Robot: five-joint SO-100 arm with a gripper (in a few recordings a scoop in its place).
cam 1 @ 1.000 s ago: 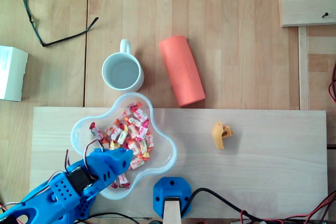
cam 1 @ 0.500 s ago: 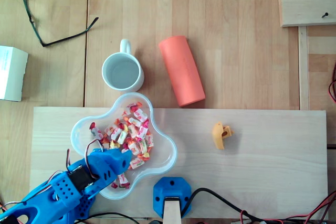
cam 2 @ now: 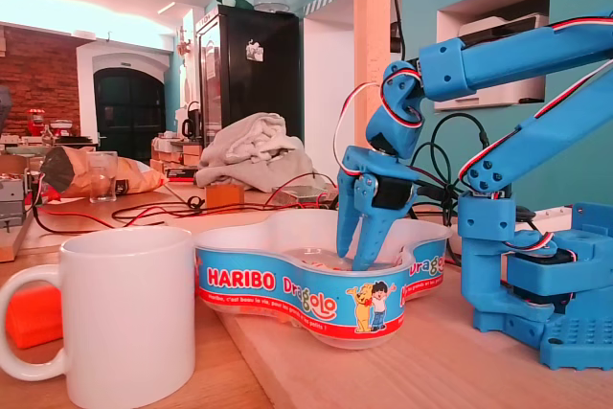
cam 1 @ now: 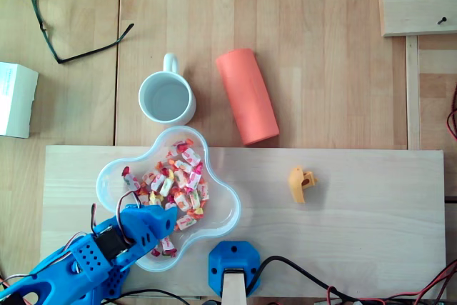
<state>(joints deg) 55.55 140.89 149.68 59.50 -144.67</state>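
A pale wooden board [cam 1: 357,205] lay across a plank table [cam 1: 321,48], and the arm's blue base [cam 1: 233,266] sat at the board's near edge. In the fixed view the room behind had teal walls, a tall black cabinet [cam 2: 249,74], a heap of grey cloth [cam 2: 254,155] on a cluttered bench, loose cables [cam 2: 144,208], a wooden post [cam 2: 372,16] and a brick wall [cam 2: 38,74] around a dark arched door.

The clear plastic tub [cam 1: 227,208] stood on the left part of the board. Its band read "HARIBO" in white letters, then "Dragolo", beside a cartoon yellow bear and a boy. Wrapped sweets [cam 1: 178,180] filled its middle.

The blue gripper [cam 2: 364,258] reached down into the near side of the tub, its tips among the sweets. The fingers were part open, and whether they gripped a sweet could not be told.

Just beyond the tub, off the board, stood a white mug [cam 1: 166,98] that looked empty from above. An orange tube [cam 1: 247,96] lay on its side next to it. A small yellow plastic piece [cam 1: 300,184] rested on the board, well apart from the tub. Glasses [cam 1: 44,30] and a white box [cam 1: 16,99] lay at the far left.
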